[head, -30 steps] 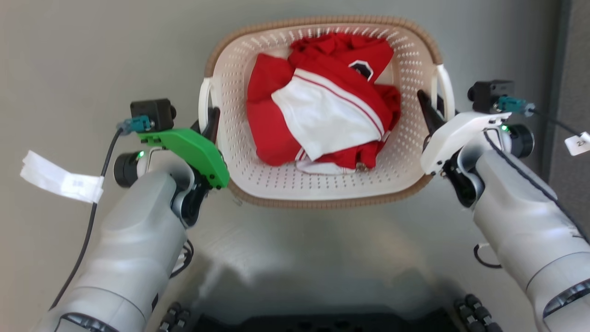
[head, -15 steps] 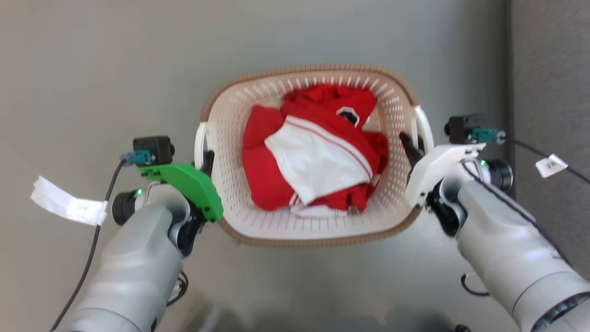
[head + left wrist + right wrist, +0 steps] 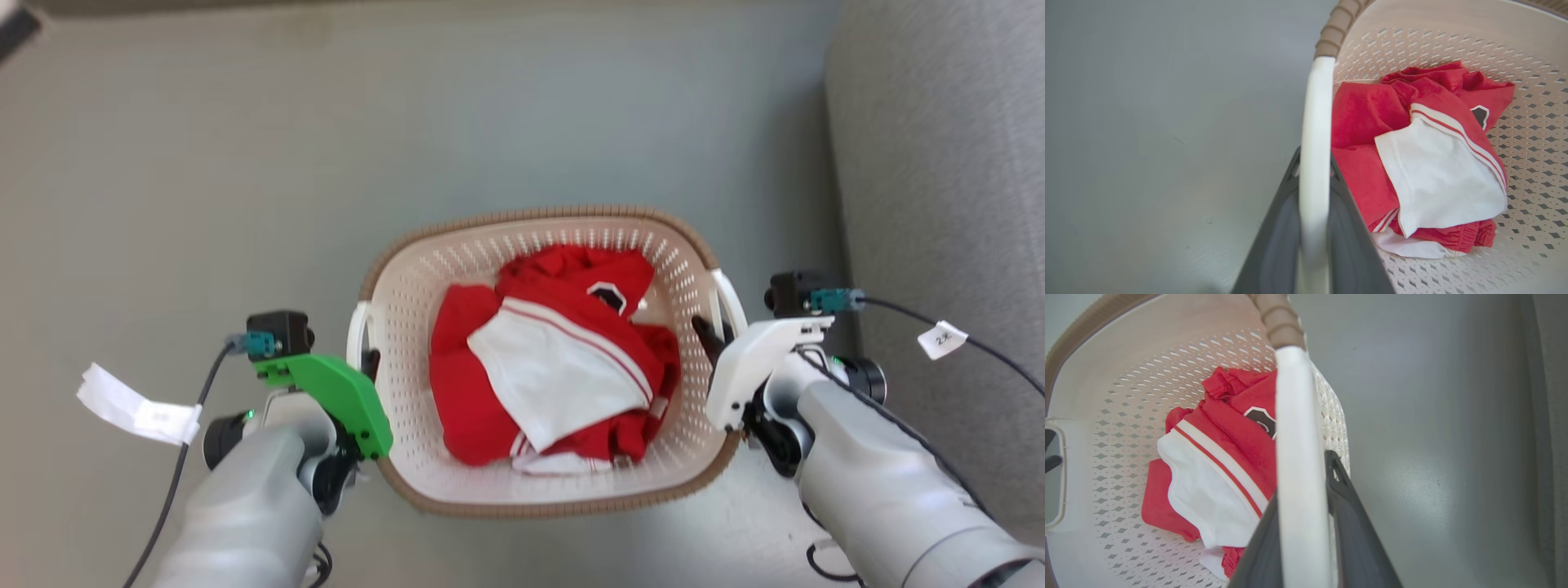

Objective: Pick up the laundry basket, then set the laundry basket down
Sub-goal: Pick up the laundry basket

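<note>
The left gripper [image 3: 1314,160] has its dark fingers [image 3: 1274,232] closed on either side of the white left handle [image 3: 1316,102], clamped on it. The right gripper [image 3: 1304,473] has its fingers [image 3: 1349,514] pinching the white right handle [image 3: 1295,408] the same way. These handles sit at 9 and 3 o'clock on the laundry basket [image 3: 531,216], which lies between the two arms at the middle of the head view with grey floor [image 3: 245,163] around it. Whether it is clear of the floor cannot be told. The perforated plastic shell looks stiff and light. The red and white clothes [image 3: 563,376] heaped inside are soft and probably add little weight. The smooth, narrow handles may be slippery, so an even, level hold from both sides would suit it best.
</note>
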Robot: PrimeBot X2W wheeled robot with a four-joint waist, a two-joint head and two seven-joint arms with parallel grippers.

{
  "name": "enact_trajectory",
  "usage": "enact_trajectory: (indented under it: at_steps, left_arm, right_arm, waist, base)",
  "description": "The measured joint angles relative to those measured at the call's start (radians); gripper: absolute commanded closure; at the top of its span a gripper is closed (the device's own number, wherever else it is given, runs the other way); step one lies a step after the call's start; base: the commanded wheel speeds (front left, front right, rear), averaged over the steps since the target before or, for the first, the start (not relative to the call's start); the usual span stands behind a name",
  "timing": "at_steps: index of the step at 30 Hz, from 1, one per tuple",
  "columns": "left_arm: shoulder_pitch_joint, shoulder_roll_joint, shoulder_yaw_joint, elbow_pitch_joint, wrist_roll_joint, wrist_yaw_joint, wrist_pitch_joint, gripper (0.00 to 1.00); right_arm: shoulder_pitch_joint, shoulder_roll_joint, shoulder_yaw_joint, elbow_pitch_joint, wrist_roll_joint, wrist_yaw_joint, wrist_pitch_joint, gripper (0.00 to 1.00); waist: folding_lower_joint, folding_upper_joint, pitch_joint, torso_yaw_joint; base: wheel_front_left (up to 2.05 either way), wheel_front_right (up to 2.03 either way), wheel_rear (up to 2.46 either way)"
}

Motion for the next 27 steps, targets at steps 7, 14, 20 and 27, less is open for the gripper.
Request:
enact_trajectory:
  at_steps: [7, 14, 20, 27]
  left_arm:
    - [0.055, 0.0, -0.021, 0.004, -0.016, 0.0, 0.035, 1.0]
    - [0.125, 0.002, -0.04, 0.006, -0.038, 0.0, 0.079, 1.0]
    - [0.191, 0.003, -0.057, 0.007, -0.067, 0.0, 0.127, 1.0]
    - [0.191, 0.005, -0.062, 0.008, -0.069, 0.0, 0.151, 1.0]
  right_arm:
    - [0.053, 0.004, 0.033, 0.003, 0.036, 0.0, 0.036, 1.0]
    - [0.119, 0.008, 0.069, 0.009, 0.068, -0.002, 0.071, 1.0]
    - [0.184, 0.013, 0.095, 0.013, 0.109, -0.009, 0.115, 1.0]
    - [0.184, 0.011, 0.109, 0.009, 0.134, -0.009, 0.137, 1.0]
  waist:
    - [0.0, 0.0, -0.101, -0.01]
    - [0.0, 0.0, -0.203, -0.017]
    - [0.0, 0.0, -0.299, -0.025]
    - [0.0, 0.0, -0.357, -0.032]
  base:
    - [0.0, 0.0, 0.0]
    - [0.0, 0.0, 0.0]
    - [0.0, 0.0, 0.0]
    - [0.0, 0.0, 0.0]
